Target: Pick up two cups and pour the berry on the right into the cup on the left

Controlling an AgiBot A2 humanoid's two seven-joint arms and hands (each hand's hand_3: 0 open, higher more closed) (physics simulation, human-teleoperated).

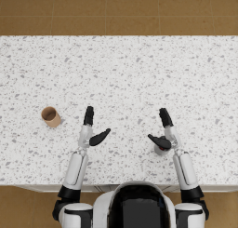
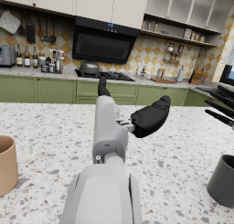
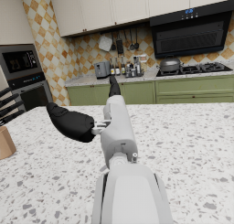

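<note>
Currently nothing is held: left hand [image 1: 91, 129] and right hand [image 1: 163, 129] are spread above the counter [image 1: 130, 73]. Tan cup [image 1: 50, 116] is seen well left; grey cup [image 1: 161, 150] just beneath the right hand.

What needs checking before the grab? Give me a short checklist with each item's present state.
1. Left robot hand free: ok, fingers apart, holding nothing.
2. Right robot hand free: ok, fingers apart, not yet closed on anything.
3. Tan cup standing upright on the counter: ok.
4. Left robot hand lined up with the tan cup: not ok, the cup sits well off to its outer side.
5. Right robot hand lined up with the dark cup: not ok, the cup is right beside the thumb.
6. Berry inside the dark cup: cannot tell, the hand covers most of it.
</note>
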